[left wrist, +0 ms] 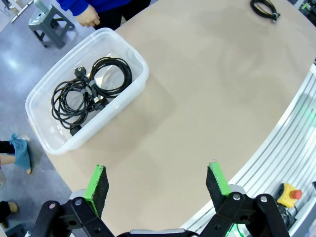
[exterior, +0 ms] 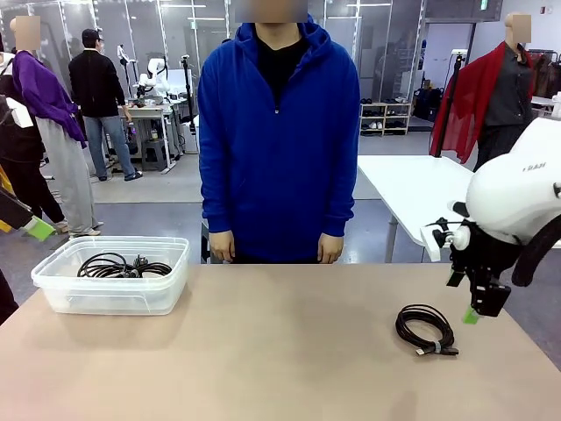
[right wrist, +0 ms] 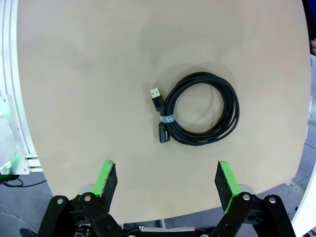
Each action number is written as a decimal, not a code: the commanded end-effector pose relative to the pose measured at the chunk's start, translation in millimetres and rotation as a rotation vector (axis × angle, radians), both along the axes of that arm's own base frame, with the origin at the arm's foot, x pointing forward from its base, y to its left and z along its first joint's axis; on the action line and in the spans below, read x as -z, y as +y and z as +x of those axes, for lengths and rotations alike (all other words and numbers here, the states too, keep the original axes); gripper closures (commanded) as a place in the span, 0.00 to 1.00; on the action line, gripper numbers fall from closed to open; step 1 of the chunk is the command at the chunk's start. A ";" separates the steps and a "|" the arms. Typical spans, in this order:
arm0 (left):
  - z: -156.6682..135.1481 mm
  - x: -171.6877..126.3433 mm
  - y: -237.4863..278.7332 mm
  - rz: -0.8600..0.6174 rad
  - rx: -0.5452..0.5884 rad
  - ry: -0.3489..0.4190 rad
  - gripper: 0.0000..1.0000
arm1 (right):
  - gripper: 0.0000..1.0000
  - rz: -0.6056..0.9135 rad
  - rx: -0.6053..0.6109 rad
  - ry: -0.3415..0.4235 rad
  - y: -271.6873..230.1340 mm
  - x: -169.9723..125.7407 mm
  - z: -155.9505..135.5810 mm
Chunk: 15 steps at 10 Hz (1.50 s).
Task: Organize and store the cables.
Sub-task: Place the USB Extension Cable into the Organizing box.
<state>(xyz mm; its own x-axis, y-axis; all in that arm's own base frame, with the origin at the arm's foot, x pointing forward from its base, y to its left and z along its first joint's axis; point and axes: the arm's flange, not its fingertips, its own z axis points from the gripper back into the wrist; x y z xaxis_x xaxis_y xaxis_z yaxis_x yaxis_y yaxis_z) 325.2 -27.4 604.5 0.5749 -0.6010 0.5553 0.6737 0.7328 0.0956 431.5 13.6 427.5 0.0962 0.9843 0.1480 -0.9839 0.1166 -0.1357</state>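
Observation:
A coiled black cable (exterior: pixel 426 329) with a slim connector lies on the table at the right; in the right wrist view the same cable (right wrist: pixel 200 109) sits just ahead of the fingers. My right gripper (right wrist: pixel 167 182) hovers above it, open, with nothing between its green pads; in the front view the right gripper (exterior: pixel 478 309) hangs just right of the coil. Two more coiled black cables (left wrist: pixel 89 91) lie inside the clear plastic bin (exterior: pixel 53 289). My left gripper (left wrist: pixel 158 186) is open and empty, high above the table's near left side.
A person in a blue hoodie (exterior: pixel 279 140) stands at the far edge, hands (exterior: pixel 222 247) hanging by the table rim. The clear bin (left wrist: pixel 140 59) sits near the table's left edge. A bare tabletop (exterior: pixel 280 351) stretches between bin and loose cable.

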 end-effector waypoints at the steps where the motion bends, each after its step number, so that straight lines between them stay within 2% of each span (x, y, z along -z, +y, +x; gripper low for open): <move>1: -0.6 -2.8 -1.8 0.013 -0.011 0.009 0.00 | 0.00 -0.004 -0.022 -0.004 5.1 21.2 9.9; 10: -0.6 -2.8 -1.8 0.013 -0.011 0.009 0.00 | 0.00 -0.045 -0.014 0.114 17.2 106.7 28.0; 15: -0.6 -2.8 -1.8 0.013 -0.011 0.009 0.00 | 0.00 -0.036 0.009 0.157 13.9 126.0 36.5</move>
